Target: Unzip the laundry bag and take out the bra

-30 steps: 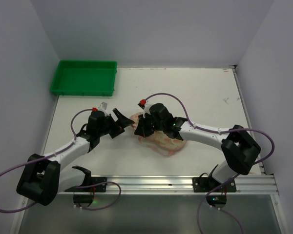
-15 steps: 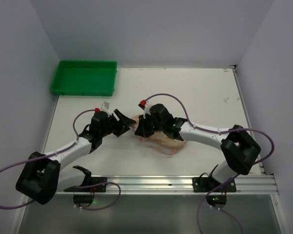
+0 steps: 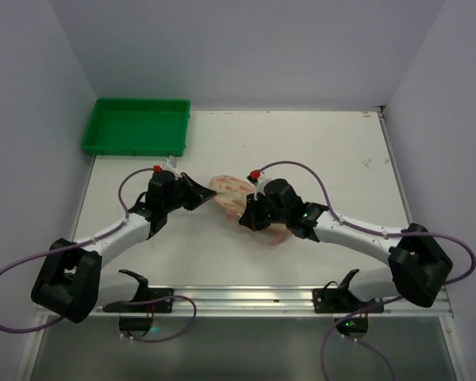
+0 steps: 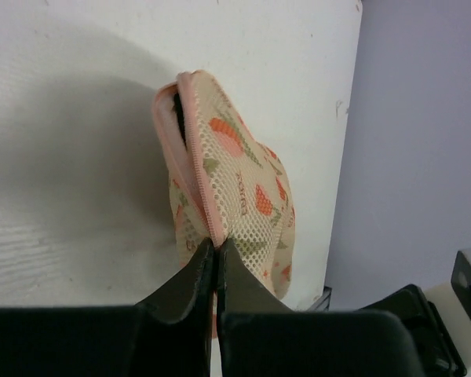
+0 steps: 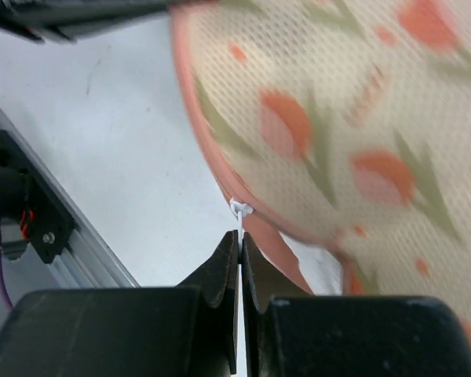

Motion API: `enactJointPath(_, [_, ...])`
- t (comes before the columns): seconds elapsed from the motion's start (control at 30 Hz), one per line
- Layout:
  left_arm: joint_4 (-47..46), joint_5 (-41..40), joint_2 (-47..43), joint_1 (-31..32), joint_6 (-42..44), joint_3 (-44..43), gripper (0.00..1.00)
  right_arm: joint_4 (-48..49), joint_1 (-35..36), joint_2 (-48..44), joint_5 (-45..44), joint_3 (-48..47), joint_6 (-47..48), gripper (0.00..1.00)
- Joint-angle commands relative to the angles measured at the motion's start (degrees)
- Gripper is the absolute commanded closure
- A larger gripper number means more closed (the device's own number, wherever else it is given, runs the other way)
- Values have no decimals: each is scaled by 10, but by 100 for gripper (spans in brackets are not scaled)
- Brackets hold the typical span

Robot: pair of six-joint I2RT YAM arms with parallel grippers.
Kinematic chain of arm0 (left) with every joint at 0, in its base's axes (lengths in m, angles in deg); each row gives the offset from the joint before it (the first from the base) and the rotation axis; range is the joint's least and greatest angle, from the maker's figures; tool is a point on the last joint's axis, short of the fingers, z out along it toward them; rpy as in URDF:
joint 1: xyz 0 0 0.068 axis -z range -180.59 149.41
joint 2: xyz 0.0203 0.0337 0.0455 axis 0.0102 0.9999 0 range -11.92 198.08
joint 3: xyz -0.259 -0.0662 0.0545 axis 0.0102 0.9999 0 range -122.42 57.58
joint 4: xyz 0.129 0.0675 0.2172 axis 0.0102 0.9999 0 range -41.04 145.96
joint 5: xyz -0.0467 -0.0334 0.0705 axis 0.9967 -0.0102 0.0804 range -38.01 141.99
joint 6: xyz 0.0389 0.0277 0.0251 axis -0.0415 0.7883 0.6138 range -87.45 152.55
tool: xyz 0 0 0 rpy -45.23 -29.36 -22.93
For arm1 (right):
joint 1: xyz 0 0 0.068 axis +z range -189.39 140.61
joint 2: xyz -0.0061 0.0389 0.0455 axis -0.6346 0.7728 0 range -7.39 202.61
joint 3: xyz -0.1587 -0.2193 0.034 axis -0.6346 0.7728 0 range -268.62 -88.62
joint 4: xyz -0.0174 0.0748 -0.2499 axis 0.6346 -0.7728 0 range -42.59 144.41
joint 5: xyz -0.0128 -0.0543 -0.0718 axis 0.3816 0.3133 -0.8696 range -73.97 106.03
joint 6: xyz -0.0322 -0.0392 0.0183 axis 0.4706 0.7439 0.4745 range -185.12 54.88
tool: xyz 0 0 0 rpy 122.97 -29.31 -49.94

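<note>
At mid-table, between the two arms, the peanut-shaped cream mesh laundry bag (image 3: 232, 190) with orange-pink print and a pink edge was held up above the white table (image 3: 325, 151). It was well apart from the green plastic tray (image 3: 135, 127) in the far-left corner. In the top view the right wrist covered much of the laundry bag. Only its far-left lobe and a strip by the right wrist showed.

The left gripper (image 4: 217, 245) was clamped on the pink zipper rim (image 4: 190, 157) at the bag's near end, with the fabric edge pinched between the tips. The right gripper (image 5: 241, 239) was closed too, pinching a small white zip pull (image 5: 240, 210) that hung off the rim.

In the left wrist view the far end of the rim gaped a little. A dark sliver (image 4: 178, 126) showed in the gap, too narrow to tell what it was, and the rest of the inside was hidden. Small grey writing (image 4: 244, 185) sat on the mesh between the printed shapes, too small to read.

The right wrist view was blurred over the print, with the bag cut off at top and right. A grey metal rail (image 5: 71, 259) was cut off at its left edge.
</note>
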State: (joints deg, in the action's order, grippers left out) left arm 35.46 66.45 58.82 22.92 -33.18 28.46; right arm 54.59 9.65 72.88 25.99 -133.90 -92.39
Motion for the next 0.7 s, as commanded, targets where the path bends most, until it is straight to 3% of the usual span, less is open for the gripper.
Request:
enactJointPath(0.0, [22, -21, 19, -43, 63, -51, 100, -61, -42, -83, -49, 53, -11, 100])
enactJointPath(0.2, [50, 64, 120, -79, 160, -147, 100, -92, -119, -177, -27, 108, -10, 100])
enactJointPath(0.37, [62, 121, 207, -83, 211, -228, 88, -79, -116, -138, 28, 72, 6, 100])
enactJointPath(0.47, [66, 123, 201, -83, 199, -247, 57, -37, -102, -87, 51, 36, -4, 100])
enactJointPath(0.5, [65, 118, 192, -83, 195, -243, 35, -29, -89, -69, 49, 7, -4, 100])
enactJointPath(0.6, [93, 70, 138, -83, 176, -206, 0, -20, -62, 0, 45, -58, 3, 100])
enactJointPath(0.67, [101, 50, 86, -83, 150, -151, 0, -14, -54, 29, 44, -82, 1, 100])
